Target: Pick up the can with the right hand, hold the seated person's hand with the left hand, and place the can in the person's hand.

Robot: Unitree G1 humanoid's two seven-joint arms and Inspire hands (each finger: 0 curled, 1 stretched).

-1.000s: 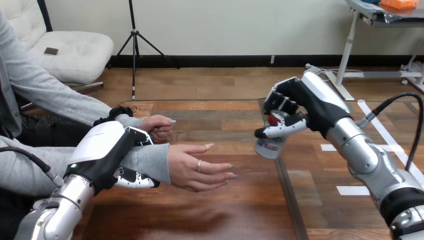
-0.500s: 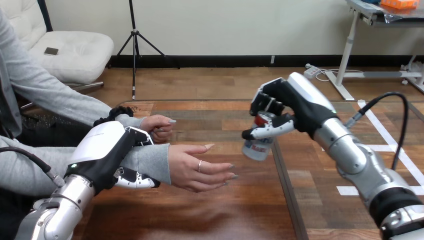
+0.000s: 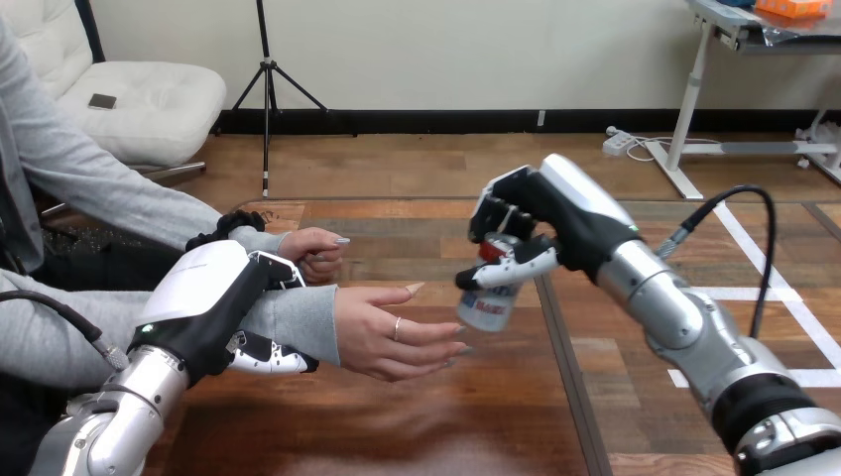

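right hand [image 3: 540, 213] is wrapped round the can [image 3: 486, 302] near its top, can hanging below it, just beside the person's hand [image 3: 392, 332]. probably light, stiff, slick, so grip the sides. left hand [image 3: 213, 297] clamps their wrist [image 3: 300, 322].

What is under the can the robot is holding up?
Bare wooden table shows below the can, held in the air by the right hand. The person's open hand lies just to its left, not under it. The robot's fingers cover much of the can's top.
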